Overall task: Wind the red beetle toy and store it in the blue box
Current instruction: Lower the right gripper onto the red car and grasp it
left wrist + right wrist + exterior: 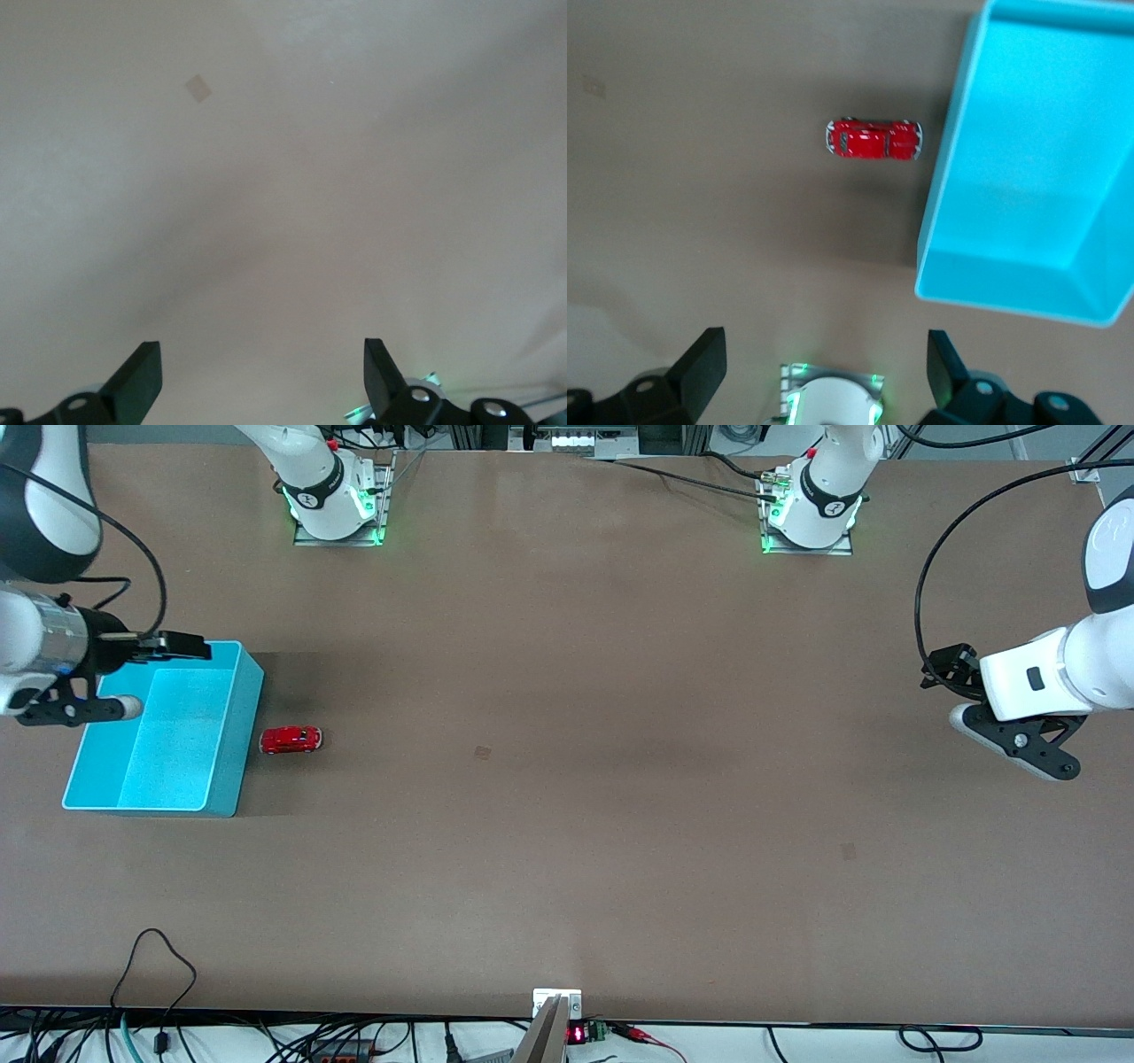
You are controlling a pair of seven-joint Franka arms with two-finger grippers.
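Both grippers read as spread wide with nothing between the fingers, and I get that from the wrist views. My right gripper point(824, 372) hangs over the blue box point(226, 735) at the right arm's end of the table; its wrist camera looks down on the box's bare floor and on the red beetle toy point(873, 139). From the front view I place the toy point(291, 740) on the table just beside the box's long wall, apart from it, on the side toward the left arm's end. My left gripper point(952, 669) waits over bare table at its own end; its wrist view shows only tabletop point(292, 204).
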